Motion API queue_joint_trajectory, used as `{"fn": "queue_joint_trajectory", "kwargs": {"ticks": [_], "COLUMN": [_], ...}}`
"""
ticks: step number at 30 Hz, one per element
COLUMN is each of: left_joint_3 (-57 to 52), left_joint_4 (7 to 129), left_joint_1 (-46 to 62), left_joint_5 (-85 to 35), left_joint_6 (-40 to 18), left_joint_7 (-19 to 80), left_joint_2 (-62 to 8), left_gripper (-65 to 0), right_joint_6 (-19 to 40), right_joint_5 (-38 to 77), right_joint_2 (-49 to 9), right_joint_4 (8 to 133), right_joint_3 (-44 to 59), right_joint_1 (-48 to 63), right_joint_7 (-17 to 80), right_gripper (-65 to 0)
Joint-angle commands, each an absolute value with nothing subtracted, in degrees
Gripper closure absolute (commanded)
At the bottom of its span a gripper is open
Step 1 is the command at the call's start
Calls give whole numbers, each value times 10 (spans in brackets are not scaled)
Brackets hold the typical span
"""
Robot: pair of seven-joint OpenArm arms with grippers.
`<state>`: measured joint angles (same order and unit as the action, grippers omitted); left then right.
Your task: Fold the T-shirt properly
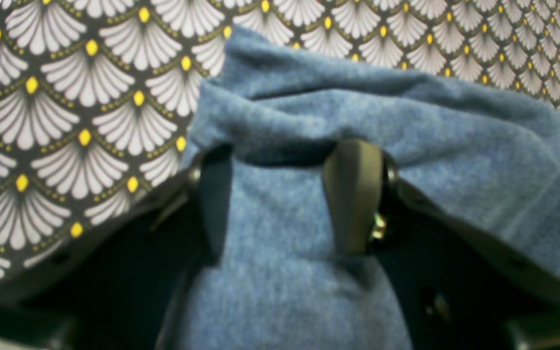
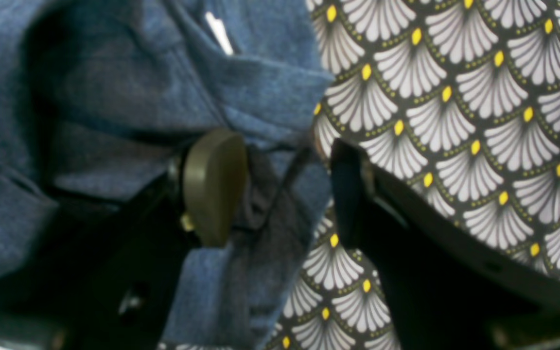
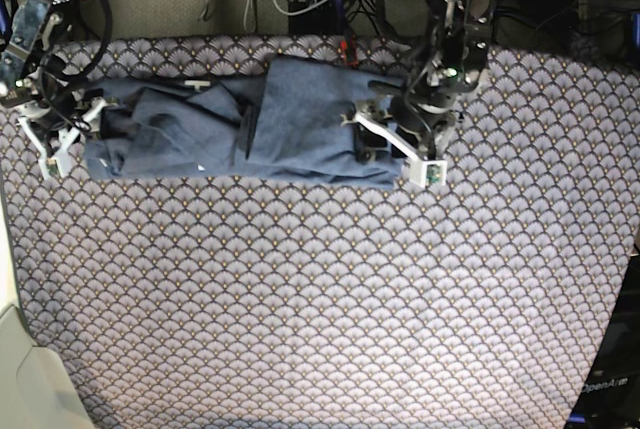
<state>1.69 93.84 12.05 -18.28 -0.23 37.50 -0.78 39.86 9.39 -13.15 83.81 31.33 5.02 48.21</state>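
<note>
Base view: near part of the fan-scale tablecloth (image 3: 320, 309) lies bare; farther back, the T-shirt (image 3: 250, 129) stretches as a long, rumpled band across the far half of the cloth, reaching from the left side to a little right of centre, with overlapping layers and a ridge near its middle. No container appears in any view. At the band's right end the left gripper (image 3: 400, 144) stands over the fabric; the left wrist view shows the jaws spread, with a hump of blue cloth rising between the two fingers (image 1: 353, 194) and a fold draped across in front of them, so that shirt material fills the gap without visibly being pinched. At the band's left end the right gripper (image 3: 65, 134) is posted; the right wrist view shows the jaws likewise spread, one finger (image 2: 214, 187) over the shirt's edge and the other over the tablecloth, so the hem lies between them. Such placement at opposite ends suggests that both arms are set to take hold of the ends and carry them together, probably for a crosswise fold. Fabric still bunched near the middle would need smoothing for a neat result.
</note>
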Motion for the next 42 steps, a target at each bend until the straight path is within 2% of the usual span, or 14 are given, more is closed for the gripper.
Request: {"fn": "queue_joint_trajectory", "kwargs": {"ticks": [1, 3, 6, 12, 17, 28, 39, 40, 42], "left_joint_3": [16, 16, 16, 16, 16, 16, 16, 16, 16], "left_joint_4": [950, 950, 950, 950, 950, 950, 950, 950, 950], "left_joint_1": [116, 116, 116, 116, 116, 116, 117, 117, 119], "left_joint_5": [-184, -184, -184, -184, -184, -184, -184, -184, -184], "left_joint_6": [-3, -3, -3, -3, -3, -2, -2, -2, -2], "left_joint_7": [366, 366, 366, 366, 366, 364, 365, 365, 366], "left_joint_2": [-7, -7, -7, -6, -7, -6, -3, -3, -3], "left_gripper": [-332, -332, -332, -332, -332, -332, -332, -332, -332], "right_joint_6": [400, 400, 400, 400, 400, 400, 400, 400, 400], "right_joint_5": [80, 80, 80, 80, 80, 215, 224, 224, 224], "right_joint_2": [-138, -136, -121, -100, -100, -88, -95, -102, -109], "right_joint_4": [843, 843, 843, 843, 863, 1132, 1109, 1105, 1088], "right_joint_3": [315, 314, 313, 313, 313, 313, 314, 313, 313], "right_joint_1": [51, 52, 53, 53, 50, 77, 76, 77, 77], "right_joint_7": [490, 493, 494, 494, 516, 686, 698, 698, 698], "right_gripper": [-327, -318, -252, 0, 0, 0, 0, -6, -56]}}
